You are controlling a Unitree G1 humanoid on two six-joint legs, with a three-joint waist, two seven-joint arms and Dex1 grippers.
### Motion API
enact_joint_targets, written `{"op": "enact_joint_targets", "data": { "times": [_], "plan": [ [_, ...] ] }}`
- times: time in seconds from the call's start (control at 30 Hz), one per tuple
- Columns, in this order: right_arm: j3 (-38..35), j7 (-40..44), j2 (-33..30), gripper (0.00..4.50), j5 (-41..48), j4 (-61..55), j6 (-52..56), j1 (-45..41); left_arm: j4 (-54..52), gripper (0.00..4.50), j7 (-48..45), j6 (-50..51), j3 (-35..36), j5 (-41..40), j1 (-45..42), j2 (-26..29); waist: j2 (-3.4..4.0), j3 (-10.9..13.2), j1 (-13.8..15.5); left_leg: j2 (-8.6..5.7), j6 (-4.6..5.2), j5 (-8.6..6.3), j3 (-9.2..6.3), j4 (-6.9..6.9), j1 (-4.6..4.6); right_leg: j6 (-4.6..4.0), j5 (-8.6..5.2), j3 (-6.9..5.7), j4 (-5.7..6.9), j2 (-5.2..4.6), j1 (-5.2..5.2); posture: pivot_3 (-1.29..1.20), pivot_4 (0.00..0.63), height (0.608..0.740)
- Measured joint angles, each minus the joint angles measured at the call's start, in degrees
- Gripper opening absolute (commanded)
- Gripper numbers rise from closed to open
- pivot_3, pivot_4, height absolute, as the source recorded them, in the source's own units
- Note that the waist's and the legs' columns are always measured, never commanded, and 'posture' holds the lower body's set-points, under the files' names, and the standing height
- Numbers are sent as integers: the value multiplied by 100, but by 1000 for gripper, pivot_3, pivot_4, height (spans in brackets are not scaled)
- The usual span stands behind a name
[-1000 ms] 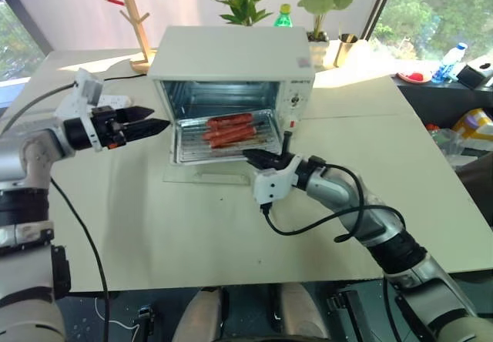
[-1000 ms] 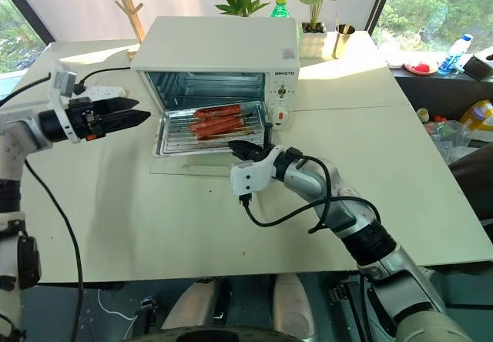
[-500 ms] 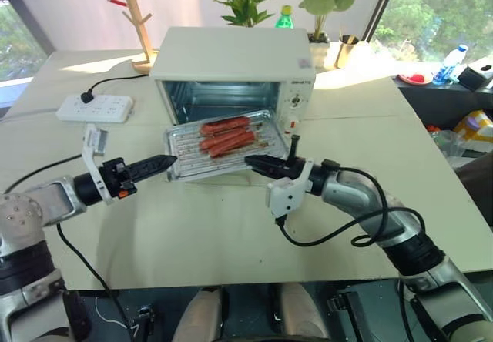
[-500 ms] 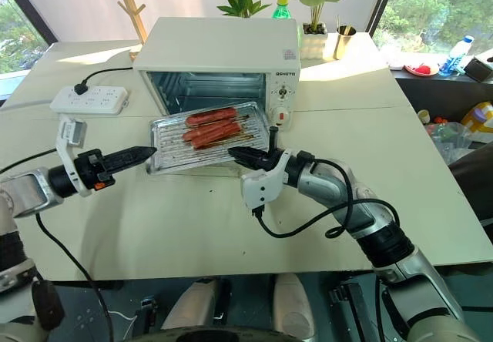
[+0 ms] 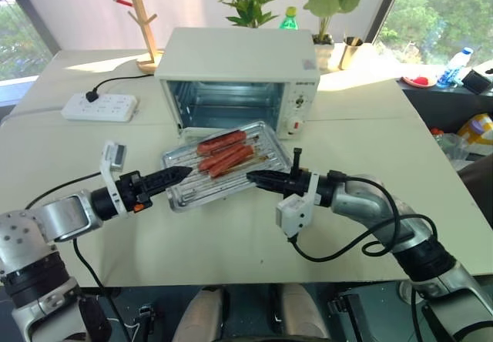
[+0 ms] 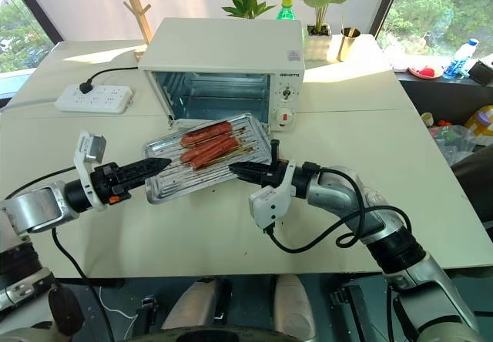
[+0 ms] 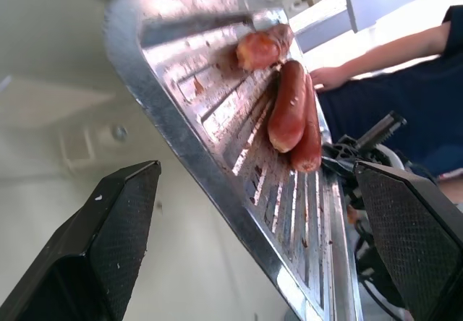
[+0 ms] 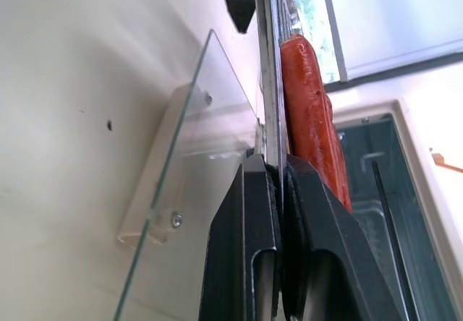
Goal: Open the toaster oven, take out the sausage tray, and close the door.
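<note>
Shallow rectangular shiny silver metal sausage tray point(image 5: 225, 162) with wire rack, out of the oven and held in the air over the lowered door, just in front of the oven mouth. It sits skewed and tilted, its far right corner higher than its near left corner. Several red sausages point(image 5: 226, 151) lie bunched on the rack toward the far half.

Right gripper point(image 5: 251, 177) at the tray's 4 o'clock edge: black fingers pressed together on the rim, pinching it; the right wrist view shows the thin metal edge clamped between the two pads. Forearm reaches in roughly level from 4 o'clock, pointing toward the robot's left.

Left gripper point(image 5: 182, 173) at the tray's 8 o'clock corner: fingers spread wide, one to either side of the tray's edge in the left wrist view, not closed on it. Arm comes in low from 8 o'clock, gripper about level.

Glass-paned door point(image 8: 189, 134) lies open and flat on the table beneath the tray. Boxy white toaster oven point(image 5: 240, 76) at 12 o'clock of the tray, cavity empty. Pale tabletop point(image 5: 385, 142) around it; white power strip point(image 5: 100, 106) at 10 o'clock, well apart.
</note>
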Motion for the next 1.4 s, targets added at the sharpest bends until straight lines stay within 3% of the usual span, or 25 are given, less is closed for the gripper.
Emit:
{"op": "enact_joint_targets", "data": {
  "times": [0.1, 0.3, 0.63, 1.03, 1.13, 1.4],
  "plan": [
    [-69, -3, 2, 0, -5, 0, -4, 6, 0, 3596, 283, -79, -289, -493, 209, 12, 0, 0, 2, 0, 0, 0, 0, -1, 1, -1, 0, 1, -1, -1, 1, 0, 150, 740],
    [-85, -7, 8, 0, -31, 0, -8, 13, 7, 590, 944, -743, -918, -1412, 332, 155, 0, 0, 12, 0, 1, 0, 0, -1, 2, -1, -1, 2, -6, -2, 4, 0, 150, 740],
    [-272, -34, -5, 0, -13, -32, -45, 131, 26, 590, 2049, -2130, -2043, -3195, 637, 900, 1, 0, 18, 1, 1, 0, 1, -7, 3, -3, -2, 4, -15, -2, 5, 0, 150, 740],
    [-318, 99, -38, 0, -16, -54, -39, 147, -102, 590, 2136, -2673, -2305, -3336, 920, 836, 1, 1, 17, 1, 2, -1, 2, -10, 3, -5, -3, 4, -24, 1, 8, 0, 150, 740],
    [-329, 114, -46, 0, -11, -69, -27, 161, -157, 24, 2053, -2763, -2304, -3368, 978, 797, 1, 1, 18, 1, 3, -1, 2, -11, 2, -7, -4, 4, -27, 1, 9, 0, 150, 740],
    [-351, 102, -41, 0, -4, -128, 22, 180, -153, 24, 1931, -2788, -2309, -3367, 990, 815, 2, 1, 19, 2, 3, -1, 2, -12, 2, -13, -8, 4, -33, 1, 11, 0, 150, 740]
  ]
}}
